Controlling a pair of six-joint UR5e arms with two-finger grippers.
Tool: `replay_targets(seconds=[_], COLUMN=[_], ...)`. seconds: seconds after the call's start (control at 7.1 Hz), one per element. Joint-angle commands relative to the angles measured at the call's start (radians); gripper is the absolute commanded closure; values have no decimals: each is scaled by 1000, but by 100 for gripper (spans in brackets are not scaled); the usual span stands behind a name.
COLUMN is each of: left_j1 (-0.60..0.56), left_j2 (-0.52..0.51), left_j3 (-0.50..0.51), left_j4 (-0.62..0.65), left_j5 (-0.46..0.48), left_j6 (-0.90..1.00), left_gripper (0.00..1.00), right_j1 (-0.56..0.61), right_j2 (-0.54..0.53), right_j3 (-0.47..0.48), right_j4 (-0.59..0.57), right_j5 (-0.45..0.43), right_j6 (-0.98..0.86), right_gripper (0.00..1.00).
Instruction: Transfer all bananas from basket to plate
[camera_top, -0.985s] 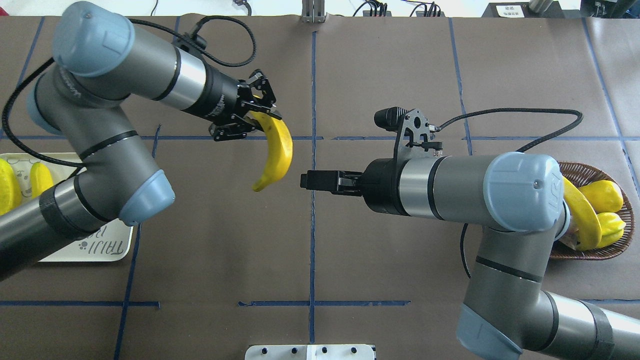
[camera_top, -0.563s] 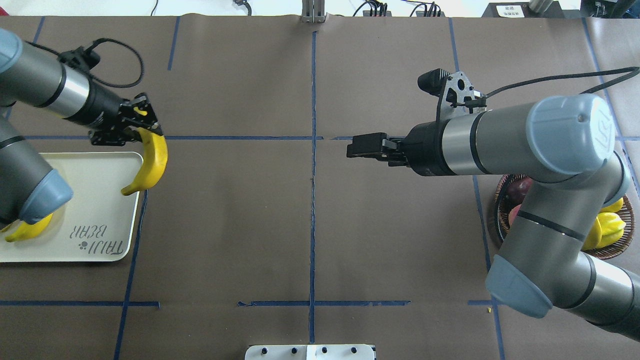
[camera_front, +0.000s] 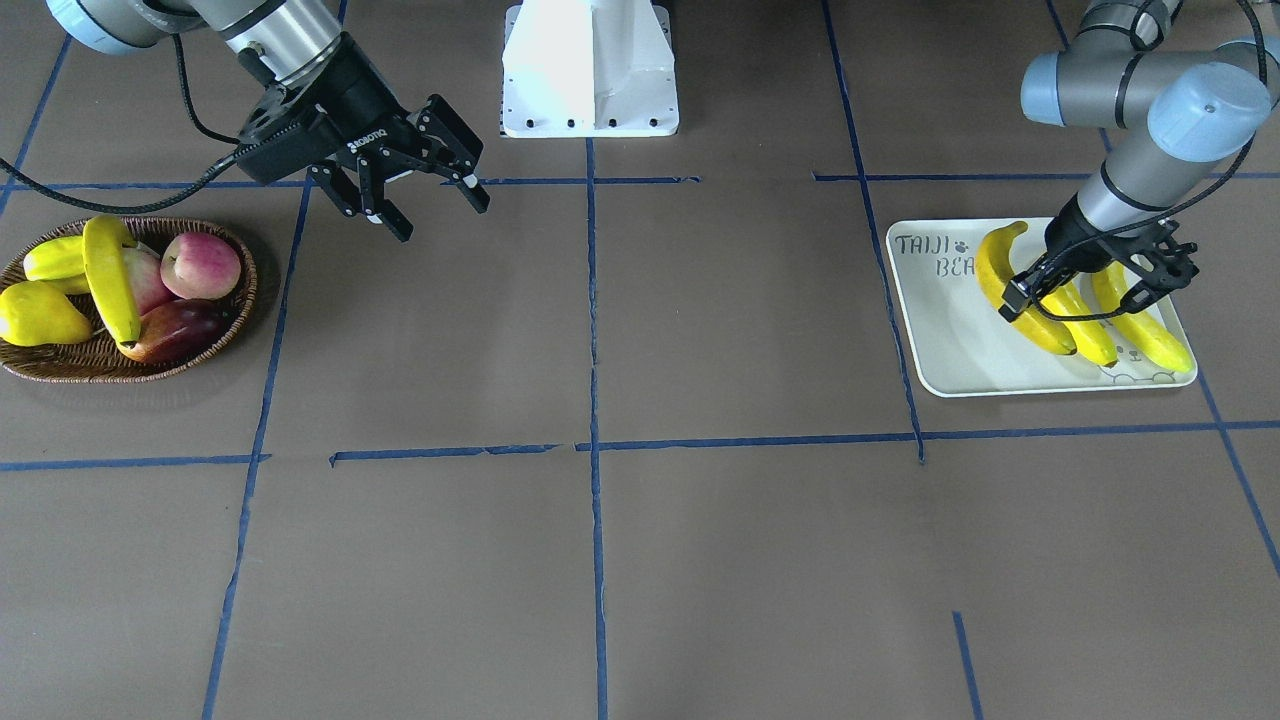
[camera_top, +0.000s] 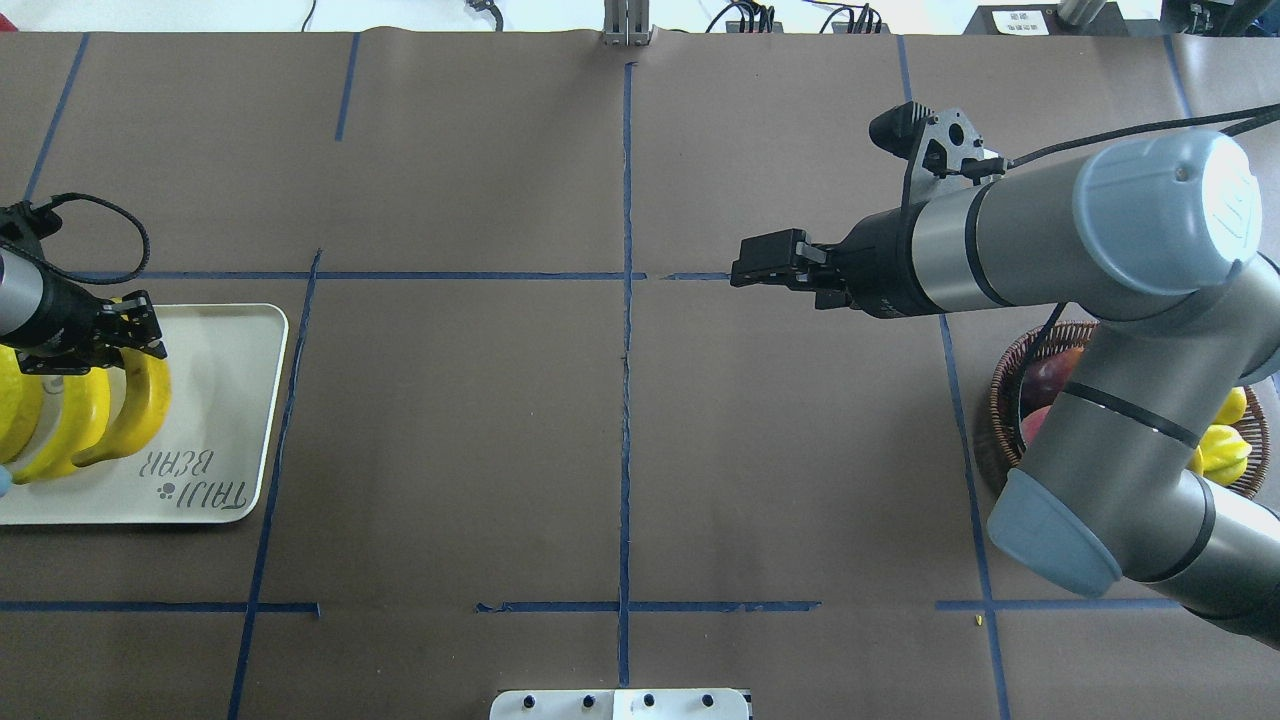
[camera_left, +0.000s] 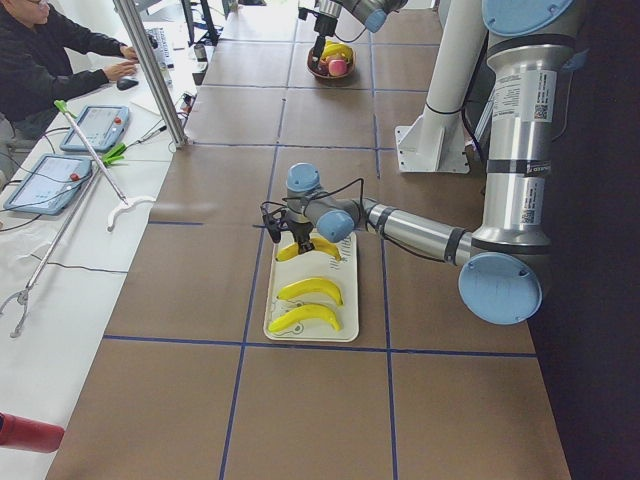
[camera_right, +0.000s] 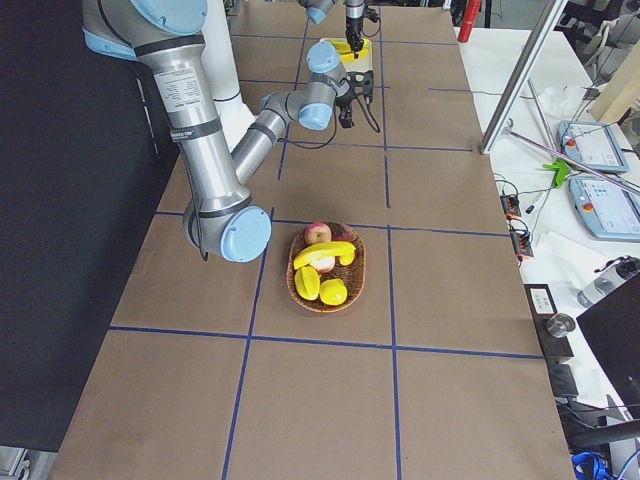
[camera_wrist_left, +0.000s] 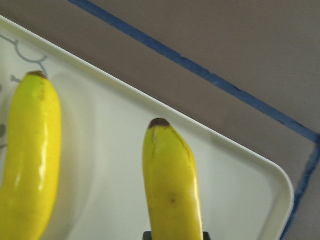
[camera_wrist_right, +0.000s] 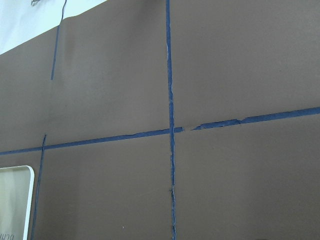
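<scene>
A banana (camera_top: 145, 405) is held just over the plate (camera_top: 225, 380) in the left claw (camera_front: 1095, 288).

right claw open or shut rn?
Open: in the front view the right claw has its fingers spread, nothing between them.

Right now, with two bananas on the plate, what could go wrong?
The left gripper sits low among the bananas on the plate, jaws holding another; pulling away sideways could drag one off. The last banana in the basket lies across apples and pears, so a careless grab by the right gripper may tip other fruit out.
</scene>
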Motion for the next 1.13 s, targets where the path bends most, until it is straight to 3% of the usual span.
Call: replay_targets(seconds=[0.0, 0.14, 0.42, 0.56, 0.7, 0.99], left_j1=[6, 8, 8, 6, 3, 5], left_j2=[14, 13, 1, -2, -2, -62], left_j3=[35, 33, -29, -92, -149, -259], left_j4=[2, 4, 8, 28, 41, 175], left_j5=[77, 150, 114, -11, -59, -61], left_j6=[21, 21, 39, 38, 38, 33], left_gripper=[67, 1, 0, 0, 0, 0], right_j1=[20, 31, 60, 80, 114, 180], right_j2=[-9, -29, -76, -133, -206, -375], right_j3=[-5, -3, 1, 1, 1, -2], right_j4=[-6, -6, -58, -57, -51, -13], right_j5=[2, 2, 9, 11, 29, 70], right_j6=[-12, -39, -148, -217, -314, -487], right_gripper=[0, 0, 0, 0, 0, 0])
